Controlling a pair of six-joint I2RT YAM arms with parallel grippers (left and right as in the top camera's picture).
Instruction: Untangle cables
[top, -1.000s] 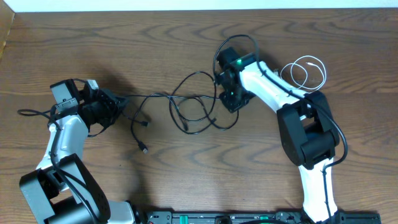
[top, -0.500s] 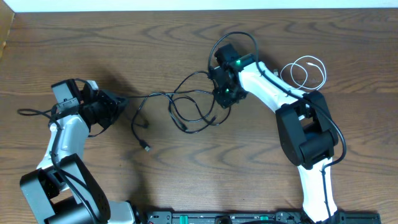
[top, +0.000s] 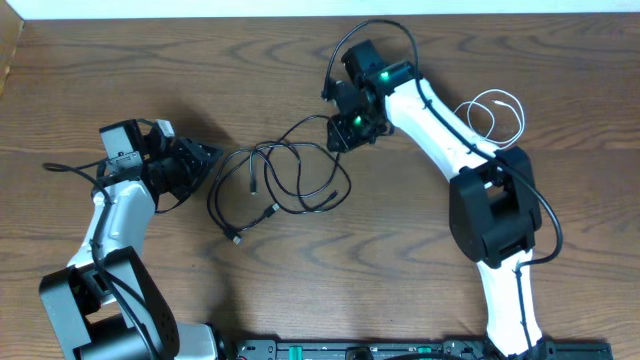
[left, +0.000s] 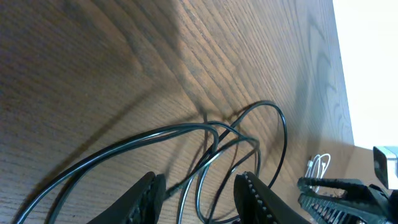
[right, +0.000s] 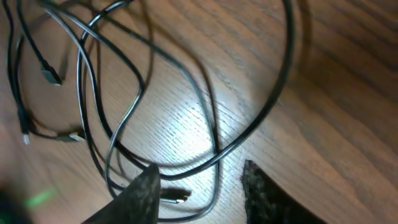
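Note:
The black cable (top: 275, 150) lies in loose overlapping loops on the wooden table between my two arms. My left gripper (top: 205, 160) sits at the loops' left side. In the left wrist view it (left: 202, 196) is open, and strands of the black cable (left: 180, 129) run between its fingers without being pinched. My right gripper (top: 338, 125) is at the loops' upper right. It (right: 205, 193) is open low over the black cable (right: 219, 152), with a small plug (right: 174, 194) lying by its left finger. The white cable (top: 492, 98) is coiled apart at the far right.
The table's far edge (top: 300, 15) meets a white wall. Thick black wires hang off both arms: one (top: 60, 168) trails left of the left arm, one (top: 385, 30) arcs above the right wrist. The arm bases stand at the near edge.
Both grippers have opened and let go of the black cable. Its stretched strand has slackened into loops in the middle. The left gripper moved right, the right gripper up and left.

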